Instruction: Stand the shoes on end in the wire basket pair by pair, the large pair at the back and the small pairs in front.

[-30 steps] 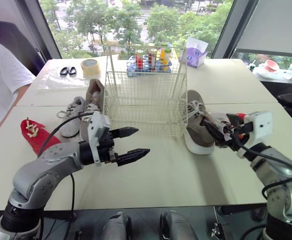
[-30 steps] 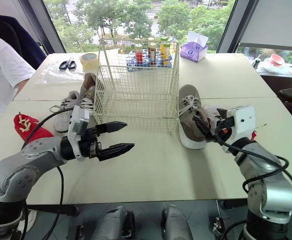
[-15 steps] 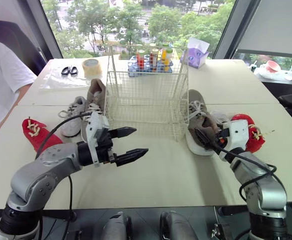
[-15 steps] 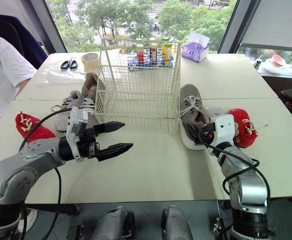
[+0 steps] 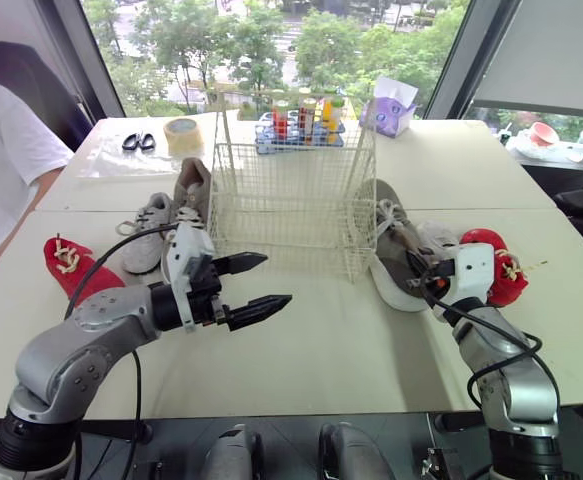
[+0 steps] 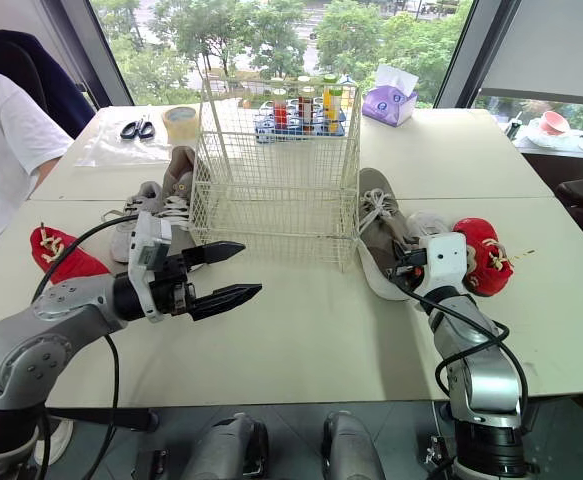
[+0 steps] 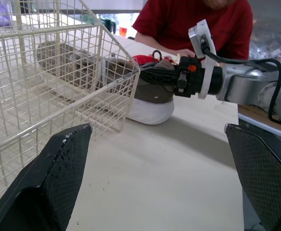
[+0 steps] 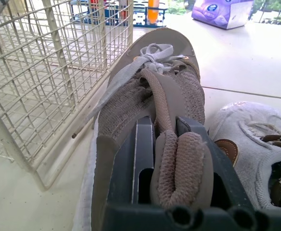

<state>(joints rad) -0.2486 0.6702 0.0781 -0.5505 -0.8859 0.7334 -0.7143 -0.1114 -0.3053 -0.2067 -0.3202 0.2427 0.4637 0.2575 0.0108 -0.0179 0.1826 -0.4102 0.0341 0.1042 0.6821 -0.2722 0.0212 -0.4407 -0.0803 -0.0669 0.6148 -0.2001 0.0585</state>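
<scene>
1. Right jaws clamped on the heel collar of the big tan shoe (image 8: 150,91). It lies on the counter (image 5: 321,350), toe pointing away, just beside the right wall of the wire basket (image 5: 291,190).
2. Left jaws wide open, empty, hovering in front of the basket.
3. No shoes in the basket yet; the matching shoe (image 5: 193,185) lies by its left wall.
4. Likely step: lift heel-first, clear the rim, lower toe-down against the back wall. Grip firmly, since the soft collar may slip.

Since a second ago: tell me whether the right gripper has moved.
Yes. The right gripper has moved in toward the wire basket, and its fingers now clamp the heel of the brown shoe lying beside the basket.
</scene>
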